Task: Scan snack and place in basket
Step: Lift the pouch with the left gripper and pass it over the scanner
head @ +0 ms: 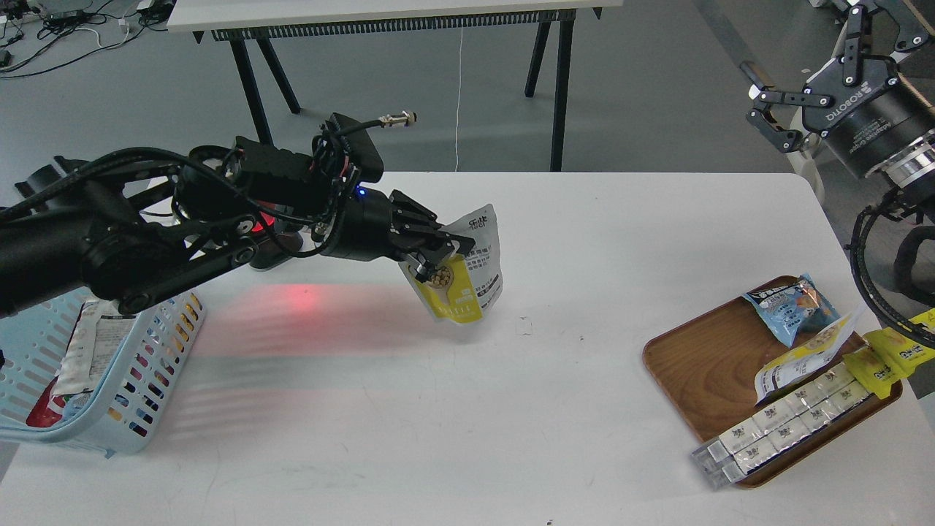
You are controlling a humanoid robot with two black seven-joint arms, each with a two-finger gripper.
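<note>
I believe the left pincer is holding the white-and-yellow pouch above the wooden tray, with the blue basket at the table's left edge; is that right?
Not quite. The head view shows the left pincer holding the pouch above the bare white table, well away from the wooden tray. The blue basket does sit at the left edge.

A white bench (584, 241) carries two things, well apart — a light blue slotted basket (150, 380) at its left edge and a brown wooden tray (701, 365) at the right. A red glow (307, 298) falls on the surface beside the basket — probably cast light.
</note>
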